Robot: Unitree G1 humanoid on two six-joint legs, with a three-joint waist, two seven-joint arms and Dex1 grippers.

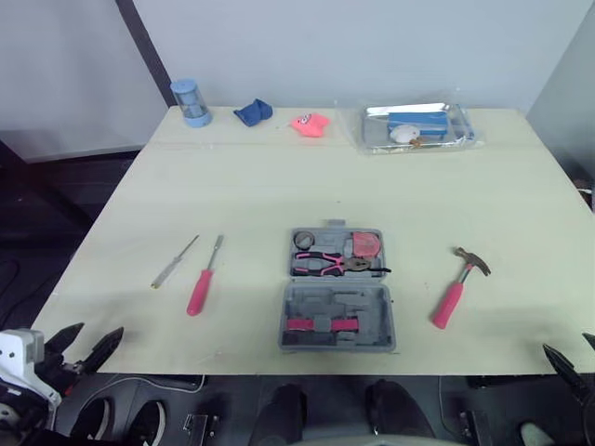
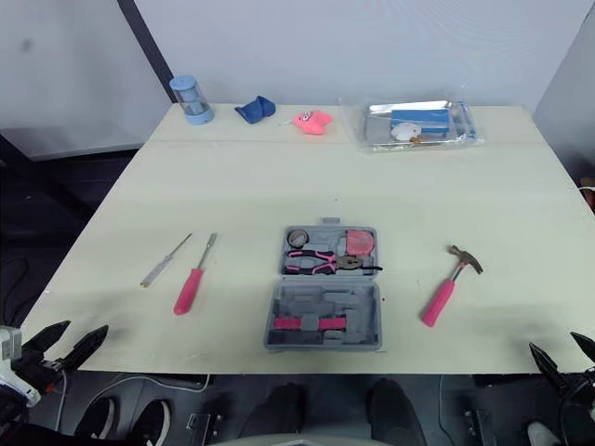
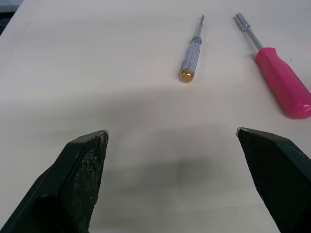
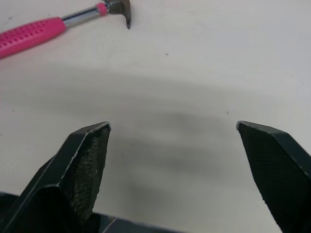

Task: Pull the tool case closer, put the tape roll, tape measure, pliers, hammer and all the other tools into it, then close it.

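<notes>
An open grey tool case [image 1: 337,290] lies near the table's front edge, holding pink pliers [image 1: 327,265], a tape roll [image 1: 305,241] and a pink tape measure [image 1: 366,245]. A pink-handled hammer [image 1: 457,288] lies to its right. To its left lie a pink-handled driver [image 1: 203,280] and a slim silver screwdriver [image 1: 175,261]. My left gripper [image 1: 85,346] hangs open off the front left corner, facing the two drivers [image 3: 192,51]. My right gripper [image 2: 562,357] is open at the front right edge, with the hammer [image 4: 53,26] ahead of it.
Along the table's far edge stand a blue cylinder [image 1: 191,102], a blue cloth [image 1: 252,112], a pink object [image 1: 310,124] and a clear plastic bag [image 1: 416,126] with a blue box inside. Bare tabletop [image 1: 307,186] stretches between these and the tools.
</notes>
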